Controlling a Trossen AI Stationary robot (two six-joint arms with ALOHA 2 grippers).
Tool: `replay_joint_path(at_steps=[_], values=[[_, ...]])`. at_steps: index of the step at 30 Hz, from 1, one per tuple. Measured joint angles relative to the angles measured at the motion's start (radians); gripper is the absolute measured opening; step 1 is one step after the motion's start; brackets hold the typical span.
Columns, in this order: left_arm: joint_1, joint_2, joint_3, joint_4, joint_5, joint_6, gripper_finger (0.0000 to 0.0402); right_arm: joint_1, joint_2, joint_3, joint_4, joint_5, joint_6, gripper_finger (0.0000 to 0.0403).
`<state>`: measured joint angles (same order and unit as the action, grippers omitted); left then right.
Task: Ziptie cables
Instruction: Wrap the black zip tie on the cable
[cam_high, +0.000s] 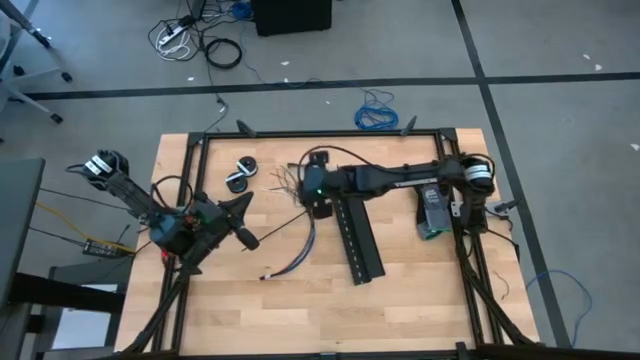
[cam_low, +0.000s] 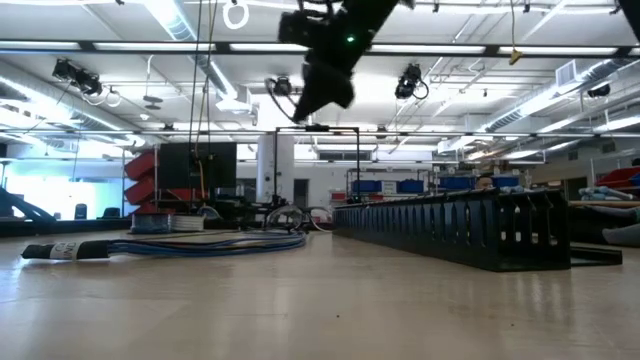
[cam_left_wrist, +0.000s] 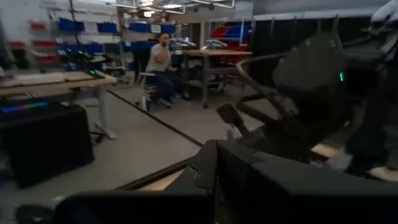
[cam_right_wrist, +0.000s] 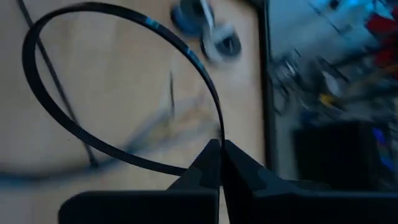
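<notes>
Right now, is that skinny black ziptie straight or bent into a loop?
Bent into a loop. In the right wrist view the ziptie curves round in a ring, and the right gripper is shut on it above the table.

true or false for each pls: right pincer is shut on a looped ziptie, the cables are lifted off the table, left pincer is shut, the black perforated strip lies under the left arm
1. The right pincer is shut on a looped ziptie. True.
2. The cables are lifted off the table. False: the bundle lies flat on the wood.
3. The left pincer is shut. True; it holds nothing visible.
4. The black perforated strip lies under the left arm. False: it lies below the right arm, right of the cables.
</notes>
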<state>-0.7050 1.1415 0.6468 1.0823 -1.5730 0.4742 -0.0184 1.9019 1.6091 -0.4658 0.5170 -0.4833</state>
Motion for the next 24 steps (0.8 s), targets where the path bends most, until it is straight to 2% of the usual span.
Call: replay_joint_path(at_steps=[4,8,11,15,17,19,21,24], values=[[-0.035,-0.038,0.000,-0.001,0.000,-0.025,0.0000,0.036,-0.091,-0.086,-0.068,0.125,0.009,0.0000],[-0.043,-0.049,0.000,-0.010,0.040,-0.064,0.0000,0.058,-0.224,-0.248,-0.056,0.142,0.112,0.0000],[-0.015,-0.048,0.000,-0.087,0.189,-0.163,0.0000,0.083,-0.359,-0.376,0.015,0.143,0.194,0.0000],[0.078,-0.048,0.001,-0.302,0.496,-0.433,0.0000,0.134,-0.525,-0.556,0.163,0.125,0.258,0.0000],[0.140,-0.045,0.001,-0.423,0.671,-0.585,0.0000,0.170,-0.603,-0.648,0.289,0.123,0.262,0.0000],[0.202,-0.030,0.000,-0.490,0.801,-0.667,0.0000,0.201,-0.664,-0.745,0.448,0.120,0.260,0.0000],[0.241,-0.009,0.000,-0.498,0.863,-0.685,0.0000,0.222,-0.707,-0.854,0.673,0.115,0.237,0.0000],[0.284,0.025,0.000,-0.445,0.916,-0.652,0.0000,0.208,-0.726,-1.026,1.135,0.088,0.215,0.0000]])
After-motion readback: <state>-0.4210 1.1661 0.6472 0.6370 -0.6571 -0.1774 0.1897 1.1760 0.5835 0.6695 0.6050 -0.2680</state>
